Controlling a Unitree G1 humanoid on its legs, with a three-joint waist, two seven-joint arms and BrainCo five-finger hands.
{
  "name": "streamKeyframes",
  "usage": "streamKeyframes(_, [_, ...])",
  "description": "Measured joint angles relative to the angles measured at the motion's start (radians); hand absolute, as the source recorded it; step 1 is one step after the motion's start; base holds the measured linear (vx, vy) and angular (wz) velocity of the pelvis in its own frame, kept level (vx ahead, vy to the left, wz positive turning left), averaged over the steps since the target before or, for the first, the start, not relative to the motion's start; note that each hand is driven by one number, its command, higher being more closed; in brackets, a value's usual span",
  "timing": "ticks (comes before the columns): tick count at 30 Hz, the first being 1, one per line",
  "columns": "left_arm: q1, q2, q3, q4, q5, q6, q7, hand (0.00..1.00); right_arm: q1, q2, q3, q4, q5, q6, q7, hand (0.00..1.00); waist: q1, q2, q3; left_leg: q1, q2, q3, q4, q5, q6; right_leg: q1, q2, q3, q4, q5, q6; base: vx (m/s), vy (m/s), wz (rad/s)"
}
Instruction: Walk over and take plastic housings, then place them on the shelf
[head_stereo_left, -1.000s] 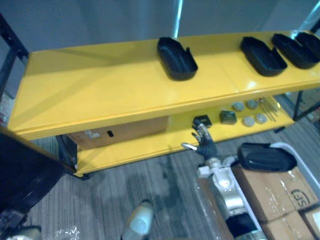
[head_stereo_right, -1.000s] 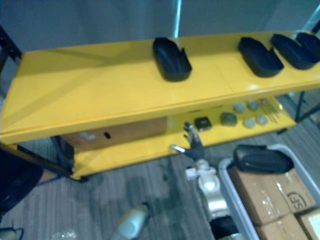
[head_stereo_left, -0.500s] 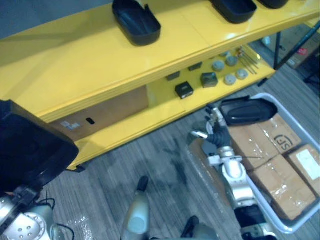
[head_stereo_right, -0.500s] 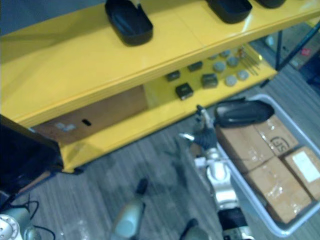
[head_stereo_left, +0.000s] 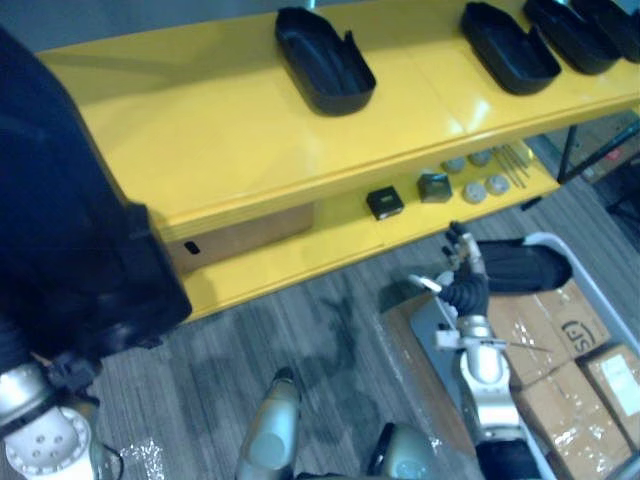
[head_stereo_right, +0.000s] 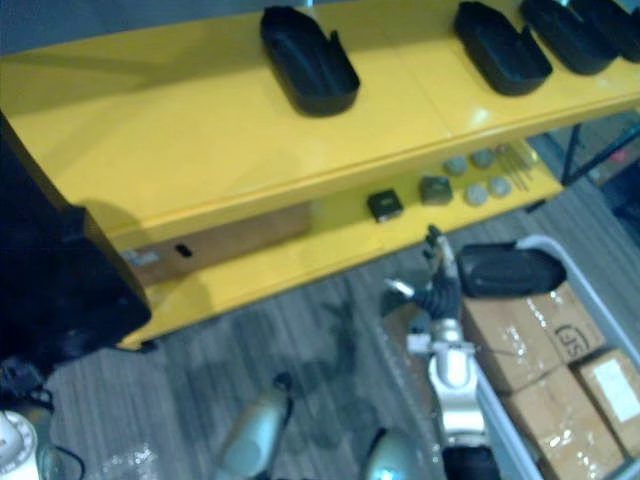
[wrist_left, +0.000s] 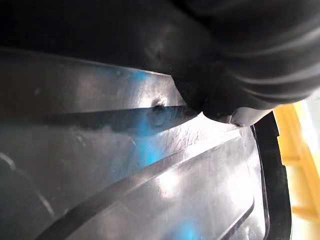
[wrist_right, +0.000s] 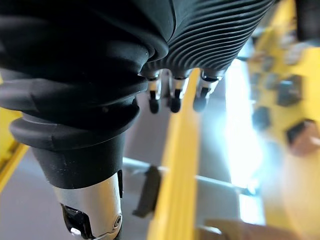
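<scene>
Left eye view gave you the long yellow two-level shelf (head_stereo_left: 200, 130). Its top board was bare from the left end up to the nearest black tray-shaped housing (head_stereo_left: 322, 60), which lay with its long axis front to back. The large black plastic housing (head_stereo_left: 70, 230) at your left hand (wrist_left: 260, 55) hung in front of that left end, so free board lay ahead and to the right. How this hand held it, I could not tell. Your right hand (head_stereo_left: 462, 282) was held out level, open and empty, beside the grey bin (head_stereo_left: 545, 238).
</scene>
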Motion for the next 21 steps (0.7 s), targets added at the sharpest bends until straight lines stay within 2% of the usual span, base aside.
streamKeyframes(1, [-0.017, 0.000, -0.014, 0.022, -0.004, 0.012, 0.002, 1.00, 0.005, -0.015, -0.022, -0.013, 0.001, 0.009, -0.005, 0.00, -0.015, 0.007, 0.002, 0.015, -0.001, -0.034, 0.009, -0.015, -0.013, -0.006, 0.023, 0.052, -0.061, 0.010, 0.017, 0.23, -0.107, 0.89])
streamKeyframes(3, [-0.025, -0.002, -0.042, 0.036, -0.018, 0.037, -0.003, 1.00, 0.032, -0.017, -0.050, -0.044, 0.009, 0.031, -0.017, 0.00, -0.028, 0.006, -0.003, 0.036, -0.007, -0.083, 0.025, -0.032, -0.042, 0.004, 0.033, 0.072, -0.085, 0.016, 0.026, 0.27, -0.222, 0.95])
streamKeyframes(4, [-0.005, -0.013, -0.058, 0.037, -0.033, 0.051, -0.019, 1.00, 0.054, -0.018, -0.071, -0.068, 0.010, 0.052, -0.018, 0.00, -0.025, -0.018, -0.017, 0.071, -0.020, -0.110, 0.017, -0.049, -0.068, 0.020, 0.031, 0.072, -0.093, 0.021, 0.021, 0.34, -0.341, 0.97])
streamKeyframes(5, [0.006, -0.013, -0.066, 0.036, -0.034, 0.053, -0.023, 1.00, 0.062, -0.019, -0.081, -0.079, 0.011, 0.054, -0.017, 0.00, -0.026, -0.031, -0.026, 0.081, -0.027, -0.111, 0.015, -0.055, -0.078, 0.036, 0.027, 0.068, -0.103, 0.030, 0.016, 0.40, -0.474, 1.03])
streamKeyframes(6, [0.026, -0.018, -0.069, 0.033, -0.031, 0.054, -0.033, 1.00, 0.066, -0.027, -0.089, -0.087, 0.016, 0.054, -0.015, 0.00, -0.029, -0.047, -0.040, 0.079, -0.032, -0.100, 0.014, -0.066, -0.095, 0.055, 0.017, 0.068, -0.111, 0.084, 0.065, 0.25, -0.430, 1.16])
streamKeyframes(7, [0.049, -0.062, -0.089, 0.032, -0.028, 0.057, -0.048, 1.00, 0.066, -0.063, -0.106, -0.089, 0.033, 0.055, -0.001, 0.00, -0.050, 0.002, -0.056, 0.060, 0.046, -0.025, 0.003, -0.079, -0.100, 0.076, 0.036, -0.008, -0.100, 0.057, 0.053, 0.24, -0.478, 1.21])
streamKeyframes(8, [0.065, -0.079, -0.103, 0.032, -0.028, 0.058, -0.057, 1.00, 0.060, -0.091, -0.120, -0.093, 0.049, 0.057, 0.010, 0.00, -0.048, 0.033, -0.075, 0.054, 0.132, 0.068, -0.040, -0.054, -0.101, 0.071, 0.050, -0.049, -0.103, 0.048, 0.035, 0.16, -0.353, 1.03])
streamKeyframes(9, [0.062, -0.081, -0.111, 0.033, -0.024, 0.060, -0.058, 1.00, 0.055, -0.103, -0.128, -0.094, 0.050, 0.059, 0.012, 0.00, -0.052, 0.047, -0.080, 0.054, 0.161, 0.110, -0.073, -0.030, -0.110, 0.072, 0.052, -0.067, -0.105, 0.046, 0.031, 0.16, -0.296, 0.82])
streamKeyframes(10, [0.048, -0.081, -0.135, 0.034, -0.012, 0.066, -0.055, 1.00, 0.051, -0.126, -0.142, -0.099, 0.050, 0.059, 0.011, 0.00, -0.059, 0.074, -0.095, 0.068, 0.195, 0.154, -0.157, 0.028, -0.149, 0.072, 0.057, -0.101, -0.109, 0.048, 0.029, 0.16, -0.207, 0.74])
streamKeyframes(11, [0.023, -0.079, -0.151, 0.034, 0.016, 0.071, -0.046, 1.00, 0.036, -0.139, -0.146, -0.101, 0.050, 0.059, 0.008, 0.00, -0.068, 0.096, -0.098, 0.101, 0.206, 0.171, -0.237, 0.089, -0.200, 0.072, 0.059, -0.116, -0.107, 0.048, 0.028, 0.15, -0.160, 0.58])
streamKeyframes(13, [-0.009, -0.078, -0.166, 0.034, 0.048, 0.082, -0.017, 1.00, 0.027, -0.133, -0.141, -0.108, 0.049, 0.059, 0.005, 0.00, -0.074, 0.099, -0.099, 0.141, 0.206, 0.199, -0.300, 0.122, -0.195, 0.073, 0.053, -0.116, -0.098, 0.048, 0.028, 0.10, -0.042, 0.06])
streamKeyframes(15, [-0.021, -0.067, -0.181, 0.034, 0.058, 0.100, 0.009, 1.00, 0.039, -0.130, -0.145, -0.137, 0.051, 0.056, 0.001, 0.00, -0.081, 0.088, -0.092, 0.166, 0.200, 0.222, -0.301, 0.122, -0.195, 0.090, 0.046, -0.104, -0.098, 0.048, 0.028, 0.08, 0.032, -0.15])
streamKeyframes(19, [-0.026, -0.010, -0.181, 0.052, 0.126, 0.170, 0.019, 1.00, 0.107, -0.091, -0.144, -0.243, 0.050, 0.032, 0.001, 0.00, -0.104, 0.053, -0.086, 0.193, 0.174, 0.276, -0.303, 0.113, -0.178, 0.108, 0.027, -0.082, -0.128, 0.052, 0.035, 0.03, 0.073, -0.16])
streamKeyframes(20, [-0.026, 0.000, -0.181, 0.060, 0.127, 0.179, 0.017, 1.00, 0.114, -0.086, -0.144, -0.251, 0.049, 0.031, 0.001, 0.00, -0.104, 0.052, -0.086, 0.197, 0.171, 0.282, -0.304, 0.111, -0.175, 0.109, 0.026, -0.073, -0.134, 0.055, 0.040, 0.01, 0.067, -0.32])
streamKeyframes(21, [-0.030, 0.025, -0.181, 0.080, 0.128, 0.209, 0.017, 1.00, 0.130, -0.083, -0.144, -0.258, 0.049, 0.030, 0.003, 0.00, -0.107, 0.052, -0.086, 0.210, 0.166, 0.305, -0.307, 0.109, -0.172, 0.119, 0.021, -0.065, -0.146, 0.059, 0.046, 0.00, 0.060, -0.31])
